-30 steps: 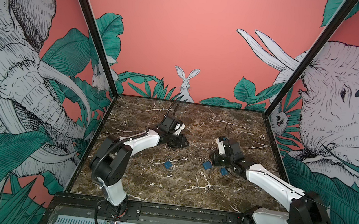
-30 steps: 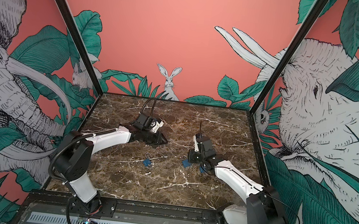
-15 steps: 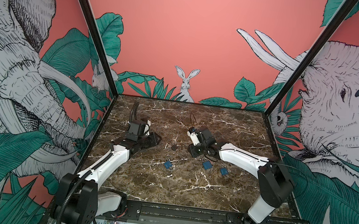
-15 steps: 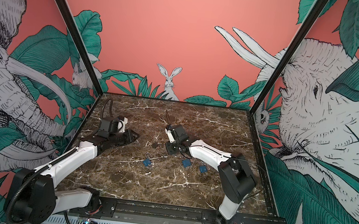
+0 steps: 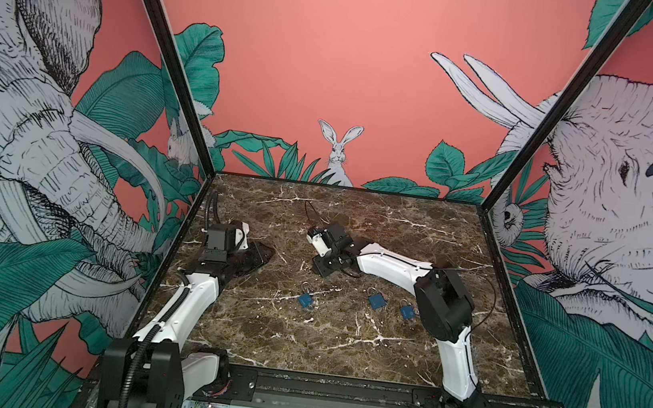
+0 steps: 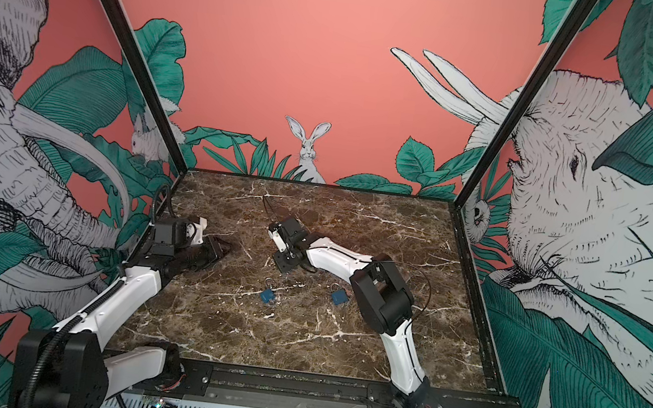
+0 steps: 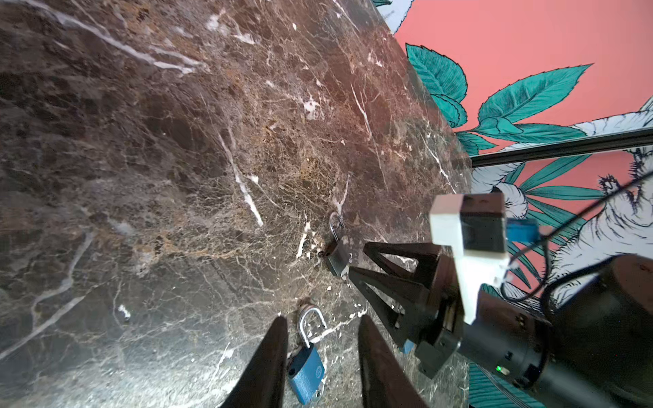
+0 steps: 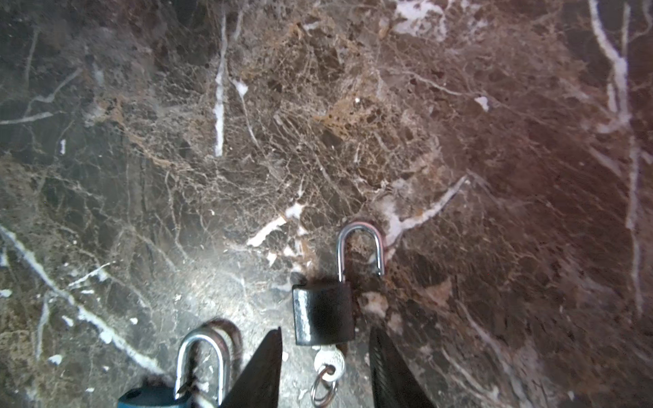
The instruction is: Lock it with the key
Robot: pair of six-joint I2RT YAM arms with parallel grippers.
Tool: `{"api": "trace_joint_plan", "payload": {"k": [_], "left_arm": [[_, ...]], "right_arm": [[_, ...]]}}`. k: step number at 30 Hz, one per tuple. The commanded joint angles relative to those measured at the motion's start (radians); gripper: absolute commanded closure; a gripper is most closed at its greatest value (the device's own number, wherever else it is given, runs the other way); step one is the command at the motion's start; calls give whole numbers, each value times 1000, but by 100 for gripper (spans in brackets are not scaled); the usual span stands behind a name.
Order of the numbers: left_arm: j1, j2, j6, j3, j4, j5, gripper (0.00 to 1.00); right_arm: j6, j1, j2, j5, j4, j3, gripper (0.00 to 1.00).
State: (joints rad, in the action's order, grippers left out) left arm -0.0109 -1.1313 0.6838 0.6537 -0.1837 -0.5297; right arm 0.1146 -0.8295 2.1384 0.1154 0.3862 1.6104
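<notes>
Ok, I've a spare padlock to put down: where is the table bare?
The marble table is bare along its near strip, between the blue padlocks and the front rail, and its far strip under the back wall. Crowded: the middle, where the left gripper, right gripper and dark padlock sit close.

No text, brand or number can be read anywhere. The blue padlock (image 7: 306,374) bears a small round emblem, perhaps a maker's mark, too blurred to read. The key (image 8: 330,362) shows nothing legible.
</notes>
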Motion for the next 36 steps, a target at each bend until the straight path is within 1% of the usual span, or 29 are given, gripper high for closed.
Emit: {"api": "trace_joint_plan", "payload": {"k": [1, 6, 15, 16, 19, 24, 32, 36], "left_arm": [[18, -13, -13, -7, 40, -42, 64], [32, -34, -12, -16, 62, -64, 64], [45, -45, -12, -33, 77, -64, 64], [46, -44, -11, -32, 77, -88, 64], [49, -42, -7, -37, 81, -102, 64], [54, -40, -2, -43, 89, -108, 64], [63, -36, 9, -45, 101, -122, 64], [69, -31, 11, -47, 99, -126, 64]], "right_arm": [[-28, -9, 26, -11, 58, 39, 58], [-35, -13, 60, -19, 81, 66, 57], [-54, -29, 104, -40, 103, 103, 56], [-56, -31, 109, -42, 107, 108, 56], [-62, -35, 118, -62, 113, 116, 56], [-69, -38, 130, -77, 129, 131, 57], [-65, -46, 149, -107, 161, 155, 62], [-70, -48, 167, -113, 180, 174, 63]]}}
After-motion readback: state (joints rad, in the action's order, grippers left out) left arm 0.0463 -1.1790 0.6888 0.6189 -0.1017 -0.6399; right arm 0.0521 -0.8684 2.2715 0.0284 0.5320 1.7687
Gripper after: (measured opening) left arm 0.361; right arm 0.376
